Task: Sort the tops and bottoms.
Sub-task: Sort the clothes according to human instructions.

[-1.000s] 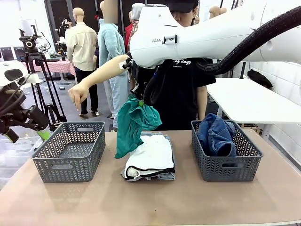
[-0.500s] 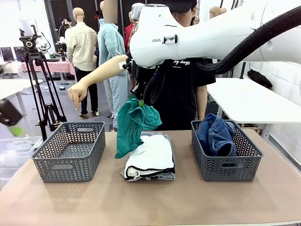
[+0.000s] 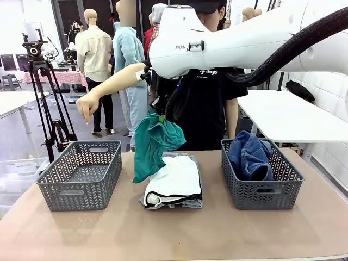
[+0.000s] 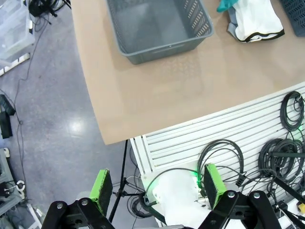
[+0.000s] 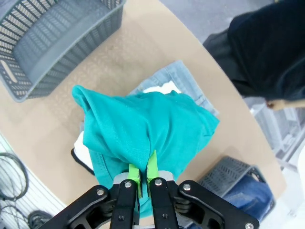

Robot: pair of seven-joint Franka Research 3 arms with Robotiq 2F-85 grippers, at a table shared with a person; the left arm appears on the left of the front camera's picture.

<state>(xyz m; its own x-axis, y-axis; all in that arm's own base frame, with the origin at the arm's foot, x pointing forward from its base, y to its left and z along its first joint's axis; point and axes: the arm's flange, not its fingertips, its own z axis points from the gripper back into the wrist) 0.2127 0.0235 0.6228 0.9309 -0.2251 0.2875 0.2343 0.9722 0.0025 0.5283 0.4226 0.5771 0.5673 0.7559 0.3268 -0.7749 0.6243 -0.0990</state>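
Teal-green shirt (image 3: 155, 144) hangs pinched in the right gripper's (image 5: 143, 177) closed fingers at frame centre, with the empty grey basket (image 3: 81, 193) at lower left, below the person's pointing hand (image 3: 87, 106).

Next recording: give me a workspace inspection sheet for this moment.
Surface: tan table, bare at the near edge.
Job's things: teal shirt hangs lifted; white shirt lies on pale denim shorts mid-table; dark jeans in right basket.
Clutter: nothing seen.
Tools: right tool shut on teal shirt; left tool open, beyond the table's edge, over the floor.
Cables: black coils below the table; black hose along right arm.
Surroundings: person's hand points down over left basket; tripod behind.
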